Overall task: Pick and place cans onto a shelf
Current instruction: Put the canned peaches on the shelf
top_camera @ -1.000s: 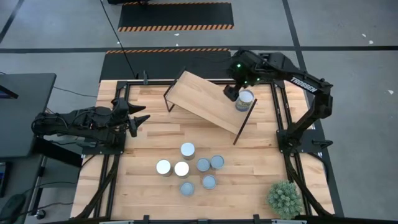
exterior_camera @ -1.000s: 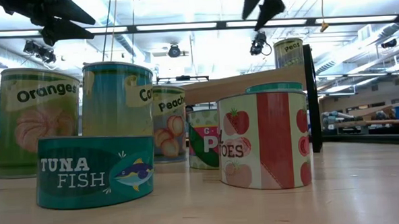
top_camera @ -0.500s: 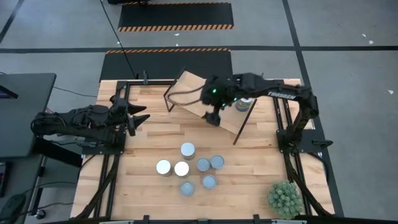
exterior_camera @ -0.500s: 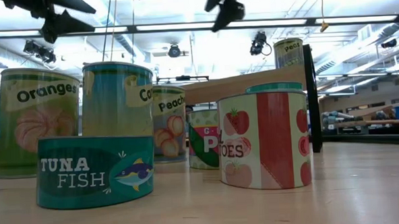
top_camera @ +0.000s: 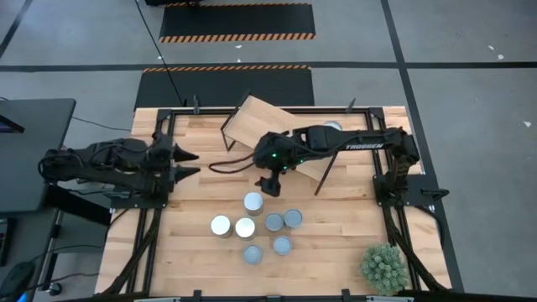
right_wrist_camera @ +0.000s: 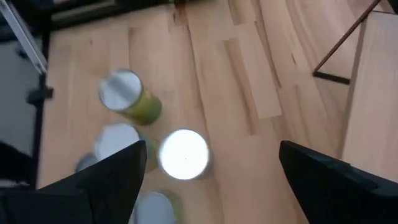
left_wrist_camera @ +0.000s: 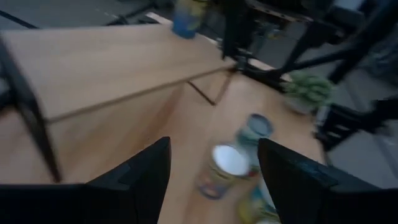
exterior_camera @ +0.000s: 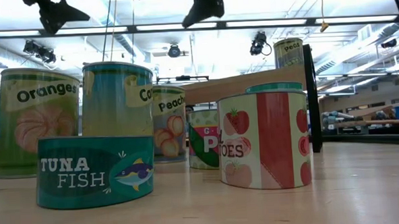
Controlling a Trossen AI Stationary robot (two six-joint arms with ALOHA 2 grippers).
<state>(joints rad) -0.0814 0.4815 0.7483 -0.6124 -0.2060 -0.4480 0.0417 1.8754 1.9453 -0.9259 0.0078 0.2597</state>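
The light wooden shelf (top_camera: 273, 134) stands askew on dark legs at the table's far side. One can (top_camera: 333, 127) stands on the shelf's right end; it also shows in the low view (exterior_camera: 288, 53). Several other cans stand upright on the tabletop, the nearest to the shelf being a white-topped one (top_camera: 253, 203). My right gripper (top_camera: 267, 184) is open and empty, in the air just beyond that can, which shows below it in the right wrist view (right_wrist_camera: 184, 154). My left gripper (top_camera: 190, 164) is open and empty over the table's left part.
A spiky green potted plant (top_camera: 384, 267) stands at the near right corner. Dark frame rails (top_camera: 379, 159) run along the table's left and right sides. Bare planks (top_camera: 210, 189) lie between the shelf and the group of cans.
My right gripper has left the can standing on the shelf's right end. It has swung toward the table's left and near edges, across the shelf, and come lower, just short of the group of cans. The can on the shelf has stayed upright where it was.
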